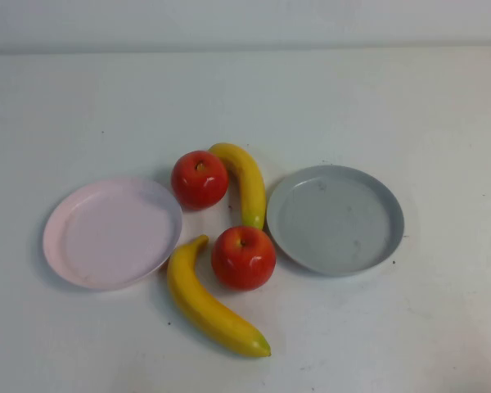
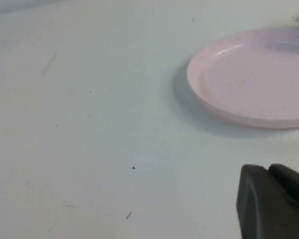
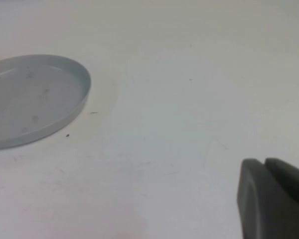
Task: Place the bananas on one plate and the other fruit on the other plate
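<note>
1. Four toy fruits clustered on a white table (image 1: 442,98) between the pale pink plate (image 1: 112,233), on the left, and the grey plate (image 1: 335,219), on the right; both plates bare, nothing sorted yet.
2. Far banana (image 1: 244,182) arched between far apple (image 1: 200,179) and grey plate, tip just beside near apple (image 1: 243,258); near banana (image 1: 209,304) curving from the pink plate's rim toward the table's front edge.
3. Glossy, hard-looking shells: likely light, stiff and slippery. Bananas probably best pinched across the thick mid-length; apples across the widest girth, since round and prone to roll.
4. Left gripper (image 2: 274,201) low over bare table near the pink plate; right gripper (image 3: 274,199) likewise near the grey plate. Only a dark corner of each showing, but both sets of jaws together, holding nothing. Neither seen from the high camera.
5. No brand, label or legible writing anywhere.
</note>
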Available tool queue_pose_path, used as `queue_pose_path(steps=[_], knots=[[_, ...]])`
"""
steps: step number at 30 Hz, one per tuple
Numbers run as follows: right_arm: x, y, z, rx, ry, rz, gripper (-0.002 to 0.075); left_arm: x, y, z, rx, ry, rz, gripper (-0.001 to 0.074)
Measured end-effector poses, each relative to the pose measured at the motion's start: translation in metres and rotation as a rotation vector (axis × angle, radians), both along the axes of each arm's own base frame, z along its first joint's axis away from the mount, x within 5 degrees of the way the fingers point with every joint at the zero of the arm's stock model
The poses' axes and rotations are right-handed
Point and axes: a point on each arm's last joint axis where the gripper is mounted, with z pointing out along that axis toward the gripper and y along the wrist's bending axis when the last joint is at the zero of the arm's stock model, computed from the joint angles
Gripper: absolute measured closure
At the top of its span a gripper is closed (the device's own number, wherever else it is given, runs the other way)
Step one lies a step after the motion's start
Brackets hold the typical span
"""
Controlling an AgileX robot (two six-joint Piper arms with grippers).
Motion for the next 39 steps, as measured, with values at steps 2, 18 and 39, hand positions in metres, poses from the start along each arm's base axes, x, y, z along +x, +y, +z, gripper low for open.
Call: queue_pose_path(steps=[2,18,39], knots=[[0.0,0.0,0.0,0.0,0.0,0.0,0.0741,0.0,0.0,0.0,0.0,-0.004,0.0,0.0737],[0.0,0.0,0.0,0.0,0.0,0.0,0.0741,0.0,-0.002,0.001,-0.047,-0.009,-0.004,0.0737],[0.0,0.0,0.0,0.0,0.0,0.0,0.0741,0.002,-0.01,0.016,-0.506,-0.133,-0.008,0.0737]])
